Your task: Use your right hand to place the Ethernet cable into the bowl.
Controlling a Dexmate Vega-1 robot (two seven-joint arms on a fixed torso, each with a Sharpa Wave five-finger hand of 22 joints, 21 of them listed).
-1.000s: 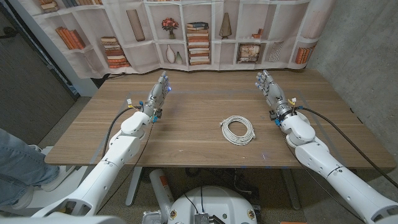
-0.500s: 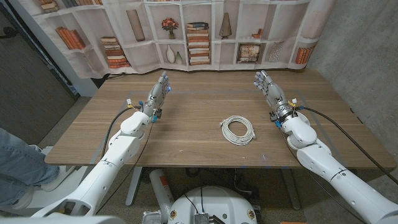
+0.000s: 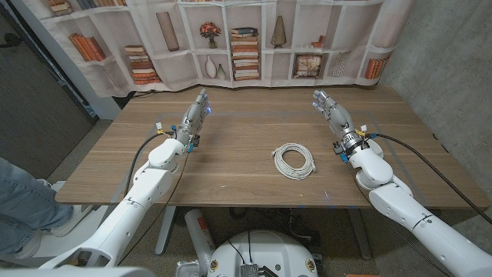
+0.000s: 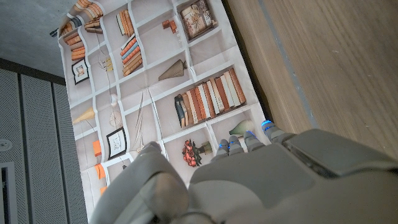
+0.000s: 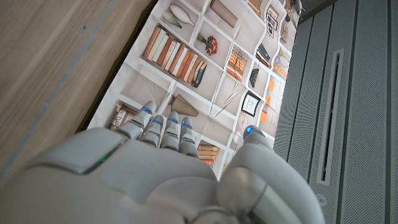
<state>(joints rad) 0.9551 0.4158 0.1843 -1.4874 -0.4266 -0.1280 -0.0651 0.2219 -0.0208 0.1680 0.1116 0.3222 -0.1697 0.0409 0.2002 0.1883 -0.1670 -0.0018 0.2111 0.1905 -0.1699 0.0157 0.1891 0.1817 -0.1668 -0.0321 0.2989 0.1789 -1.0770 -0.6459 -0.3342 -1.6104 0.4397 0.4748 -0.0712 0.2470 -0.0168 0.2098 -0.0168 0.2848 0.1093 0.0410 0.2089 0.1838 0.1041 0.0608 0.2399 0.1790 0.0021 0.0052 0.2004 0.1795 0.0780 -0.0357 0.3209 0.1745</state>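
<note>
The right hand (image 3: 329, 108) stands over the far right part of the wooden counter (image 3: 231, 165), fingers stretched out toward the back edge and holding nothing. In the right wrist view the same hand (image 5: 155, 174) shows its back, the fingers (image 5: 163, 129) lying side by side and the thumb set apart from them, with the wood grain of the counter running past on one side and a curtain printed with bookshelves (image 5: 205, 56) beyond the fingertips.

The Ethernet cable (image 3: 295, 161) lies coiled in a loose white ring on the counter, nearer the robot than the right hand and off to that hand's inner side, toward the middle of the counter. It is well apart from the fingers and just beside the right forearm's wrist section without touching it. One plug end points out of the coil toward the right arm.

The left hand (image 3: 197, 111) stands over the far left part of the counter, about level with the right hand, its fingers also extended and empty; the coil sits well apart from it, on its inner side and nearer the robot. The left wrist view shows the back of this hand (image 4: 249, 180) with the fingertips close together.

Behind the counter hangs the bookshelf curtain (image 3: 231, 38). At the left edge of the head view a person's leg in jeans (image 3: 23, 200) shows beside the counter.
</note>
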